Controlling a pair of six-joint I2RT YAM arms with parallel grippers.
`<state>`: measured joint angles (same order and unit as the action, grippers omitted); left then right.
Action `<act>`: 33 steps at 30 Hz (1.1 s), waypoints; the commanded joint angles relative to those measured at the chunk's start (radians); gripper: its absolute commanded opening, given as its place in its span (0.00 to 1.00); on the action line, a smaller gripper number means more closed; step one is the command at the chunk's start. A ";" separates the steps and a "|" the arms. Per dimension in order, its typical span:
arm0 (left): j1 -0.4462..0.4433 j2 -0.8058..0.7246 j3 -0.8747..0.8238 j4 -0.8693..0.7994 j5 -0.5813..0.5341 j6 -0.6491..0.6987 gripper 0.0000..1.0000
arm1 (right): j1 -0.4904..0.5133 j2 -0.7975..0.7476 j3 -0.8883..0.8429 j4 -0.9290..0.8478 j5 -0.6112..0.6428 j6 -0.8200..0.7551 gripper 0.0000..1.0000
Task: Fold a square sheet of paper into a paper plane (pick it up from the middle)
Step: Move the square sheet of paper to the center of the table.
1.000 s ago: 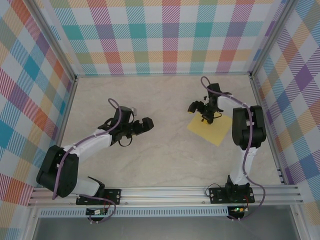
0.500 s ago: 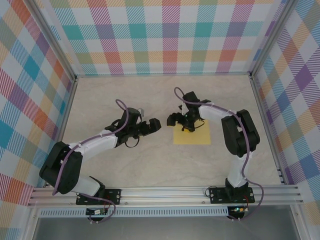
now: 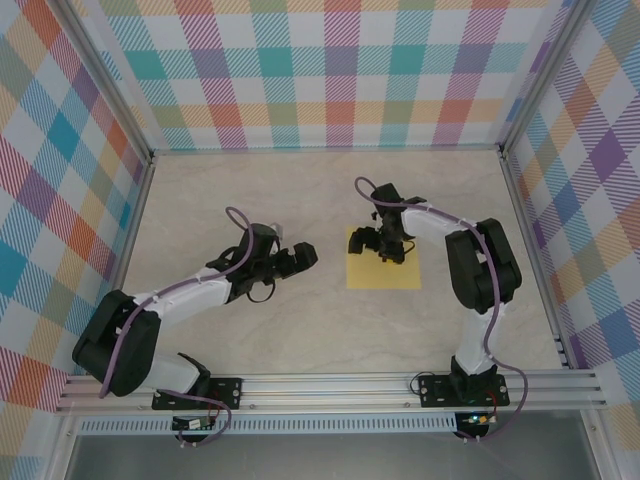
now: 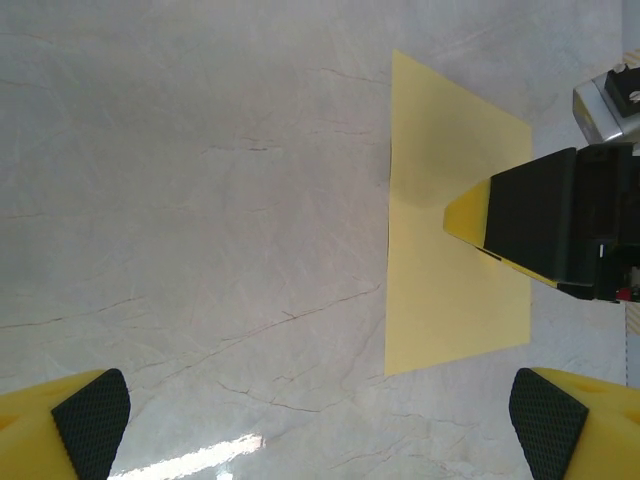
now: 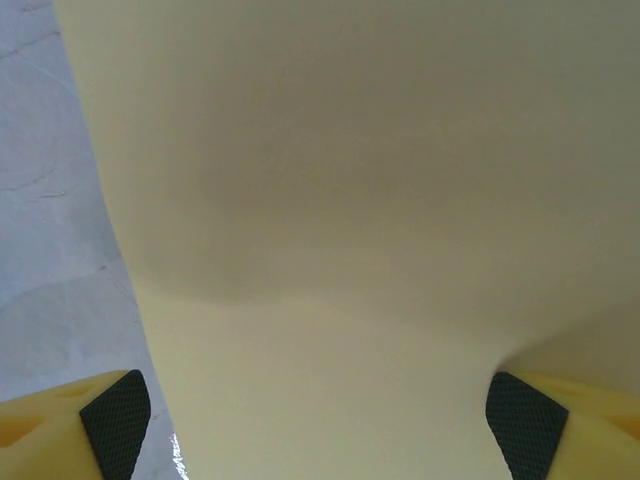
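Item: two robot arms.
- Left arm [image 3: 185, 292] and right arm [image 3: 483, 265]: white shells, black joint housings, a purple cable looped along each.
- Black base plates [image 3: 215, 388] on the aluminium rail [image 3: 330, 385].
- Above the rail: left gripper [image 3: 305, 258] and right gripper [image 3: 383, 247], black bodies.
- Fingers [image 4: 30, 425] yellow, with black dimpled pads [image 5: 115, 412].

Square yellow paper sheet [image 4: 440, 290] is lying flat on pale marbled tabletop [image 4: 190, 200]; right gripper's yellow-tipped black finger [image 4: 510, 220] is overlapping it.
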<state>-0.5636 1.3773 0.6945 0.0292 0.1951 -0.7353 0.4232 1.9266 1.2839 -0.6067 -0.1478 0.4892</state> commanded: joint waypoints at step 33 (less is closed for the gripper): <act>-0.012 -0.048 -0.064 0.056 -0.031 -0.005 1.00 | 0.147 -0.164 -0.224 -0.008 0.160 0.075 0.93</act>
<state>-0.5636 1.3148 0.5957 0.0776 0.1413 -0.7444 0.5694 1.7302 1.0714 -0.6182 0.0189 0.5648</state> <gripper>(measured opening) 0.998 0.934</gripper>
